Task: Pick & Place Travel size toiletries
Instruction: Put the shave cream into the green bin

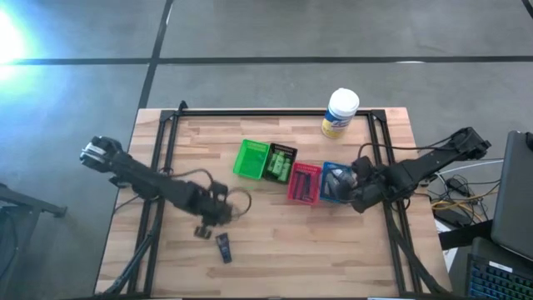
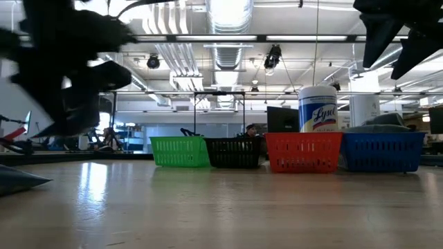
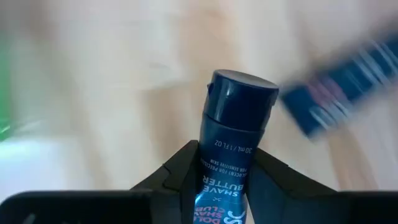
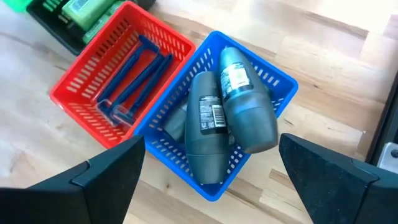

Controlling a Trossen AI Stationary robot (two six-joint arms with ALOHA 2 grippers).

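My left gripper (image 1: 218,214) hangs over the table's near left part, shut on a small dark tube (image 3: 239,118) printed "shave butter". A second small dark tube (image 1: 223,247) lies flat on the wood just nearer the front edge, blurred in the left wrist view (image 3: 348,93). My right gripper (image 1: 351,190) hovers open above the blue bin (image 4: 273,78), its fingers apart and touching nothing. Inside that bin lie grey oblong tubes (image 4: 249,118). The red bin (image 4: 81,93) holds thin blue-handled sticks (image 4: 134,74), and the black bin (image 1: 281,164) holds green packets. My left gripper pinches the dark tube's printed body (image 3: 219,171) between its two fingers, which come steeply from above. The tube lies across the fingers. Its capped end (image 3: 242,93) sticks out to the side of the fingers, and the tube seems clear of the wood.
Four bins stand in a row across the table's middle: green (image 1: 251,158), black, red (image 1: 305,182) and blue (image 1: 336,182). A big white tub with a yellow label (image 1: 340,112) stands at the far edge. Bare wood lies along the near side.
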